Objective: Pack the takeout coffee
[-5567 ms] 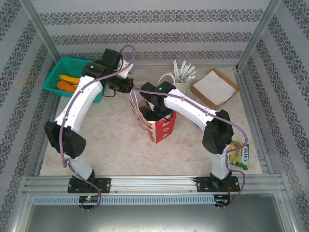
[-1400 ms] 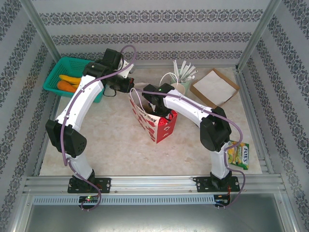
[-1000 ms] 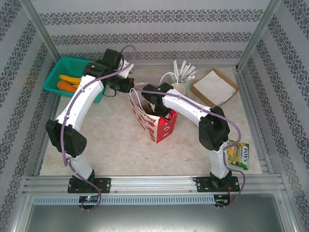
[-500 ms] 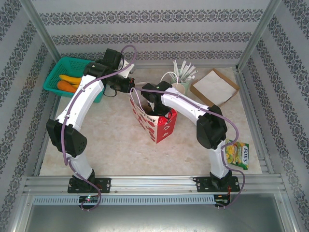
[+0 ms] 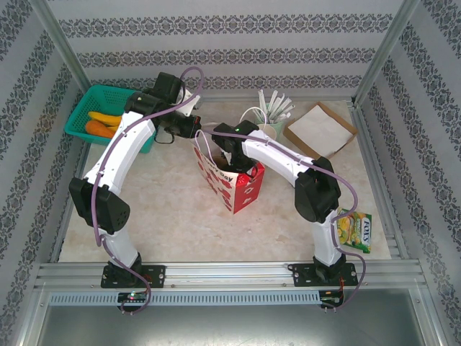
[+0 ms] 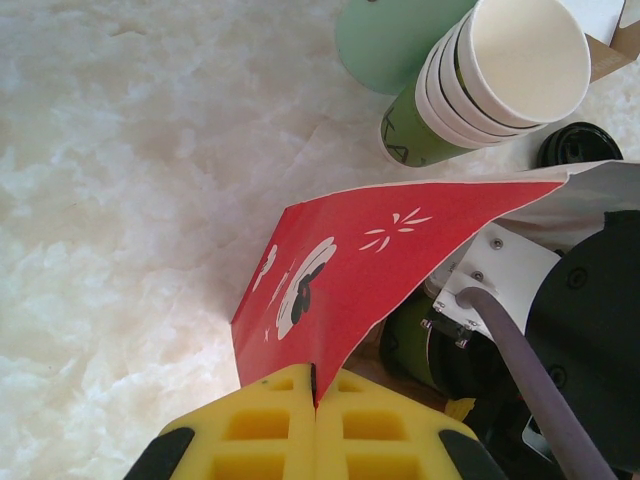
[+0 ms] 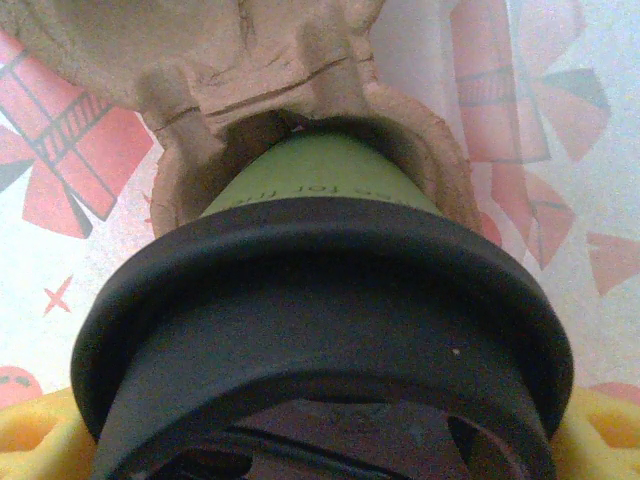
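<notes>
The takeout coffee (image 7: 318, 175) is a green paper cup under a black lid (image 7: 320, 320). It stands in a brown cardboard carrier (image 7: 270, 60) inside the red-and-white paper bag (image 5: 243, 189). My right gripper (image 7: 320, 445) reaches down into the bag (image 6: 370, 240), and its yellow fingers (image 7: 35, 435) flank the lid on both sides, shut on the cup. In the left wrist view the cup's green side (image 6: 408, 342) shows under the right wrist. My left gripper (image 6: 316, 385) is shut on the bag's upper edge and holds the mouth apart; from above it (image 5: 196, 132) is at the bag's far-left rim.
A nested stack of green cups (image 6: 480, 80) lies just behind the bag, by white straws (image 5: 277, 107). A flat cardboard tray (image 5: 320, 131) sits far right, and a green basket (image 5: 85, 108) with produce is far left. A snack packet (image 5: 354, 229) lies near the right arm's base.
My right arm's elbow has swung a little to the left and its wrist has shifted slightly over the bag. The left arm and the bag stay put.
</notes>
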